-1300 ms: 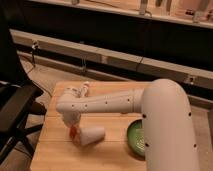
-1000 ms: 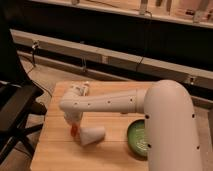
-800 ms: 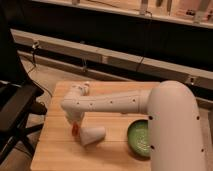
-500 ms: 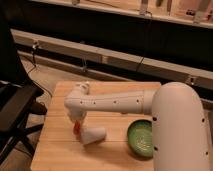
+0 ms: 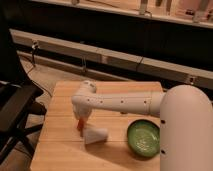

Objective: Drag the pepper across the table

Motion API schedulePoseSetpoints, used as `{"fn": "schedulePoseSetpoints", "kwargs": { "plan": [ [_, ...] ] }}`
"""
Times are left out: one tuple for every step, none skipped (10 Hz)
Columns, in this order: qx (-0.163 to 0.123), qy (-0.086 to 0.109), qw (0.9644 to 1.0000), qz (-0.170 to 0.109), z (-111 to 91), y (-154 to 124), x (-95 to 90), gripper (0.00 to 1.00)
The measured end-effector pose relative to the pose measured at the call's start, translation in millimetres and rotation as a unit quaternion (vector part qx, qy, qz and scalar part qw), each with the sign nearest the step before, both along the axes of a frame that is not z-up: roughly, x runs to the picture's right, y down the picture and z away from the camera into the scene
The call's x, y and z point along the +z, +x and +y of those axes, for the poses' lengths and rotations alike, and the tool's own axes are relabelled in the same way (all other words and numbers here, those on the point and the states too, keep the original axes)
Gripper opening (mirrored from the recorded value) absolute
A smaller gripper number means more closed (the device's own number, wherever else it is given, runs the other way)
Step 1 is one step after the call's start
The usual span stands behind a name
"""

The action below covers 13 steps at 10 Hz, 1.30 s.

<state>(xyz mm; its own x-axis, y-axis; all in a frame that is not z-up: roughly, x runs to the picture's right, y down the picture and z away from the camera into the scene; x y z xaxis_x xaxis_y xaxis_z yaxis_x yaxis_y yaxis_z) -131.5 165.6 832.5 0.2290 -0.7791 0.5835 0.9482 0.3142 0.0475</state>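
Note:
The tip of my gripper is a small orange-red piece above the light wooden table (image 5: 60, 145), just left of the white wedge-shaped block (image 5: 95, 135). My gripper (image 5: 81, 120) sits by the white block's left end, at the end of my white arm (image 5: 125, 104), which reaches in from the right. The wrist hides most of the gripper; only its lower tip shows.
A green bowl (image 5: 144, 138) stands on the table's right part. A black chair (image 5: 15, 110) stands close to the table's left edge. A dark wall with a ledge runs behind the table.
The arm has shifted slightly; the gripper stays beside the white block, both a little further right on the table.

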Motion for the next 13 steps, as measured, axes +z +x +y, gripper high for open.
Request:
{"fn": "schedulePoseSetpoints", "kwargs": {
  "plan": [
    [0.003,0.001,1.0000,-0.003,-0.7,-1.8,0.3,0.00],
    [0.007,0.002,1.0000,-0.003,-2.6,0.0,0.7,0.00],
    [0.013,0.002,0.9999,-0.002,-4.2,2.8,0.8,0.00],
    [0.020,0.001,0.9998,-0.002,-5.6,4.6,0.7,0.00],
    [0.029,0.001,0.9996,0.001,-8.0,11.5,1.3,0.00],
    [0.034,0.001,0.9994,0.002,-9.1,14.7,2.1,0.00],
    [0.036,0.002,0.9994,-0.001,-9.5,13.6,1.8,0.00],
    [0.040,0.001,0.9992,-0.003,-8.9,13.5,1.0,0.00],
    [0.046,0.003,0.9990,-0.003,-10.4,17.7,1.6,0.00],
    [0.050,0.002,0.9987,-0.002,-10.9,19.0,1.7,0.00],
    [0.056,0.000,0.9984,-0.002,-12.0,20.5,1.7,0.00],
    [0.062,0.000,0.9981,0.000,-13.3,25.7,2.1,0.00],
    [0.064,0.000,0.9979,0.000,-13.5,28.9,2.7,0.00]
  ]
}}
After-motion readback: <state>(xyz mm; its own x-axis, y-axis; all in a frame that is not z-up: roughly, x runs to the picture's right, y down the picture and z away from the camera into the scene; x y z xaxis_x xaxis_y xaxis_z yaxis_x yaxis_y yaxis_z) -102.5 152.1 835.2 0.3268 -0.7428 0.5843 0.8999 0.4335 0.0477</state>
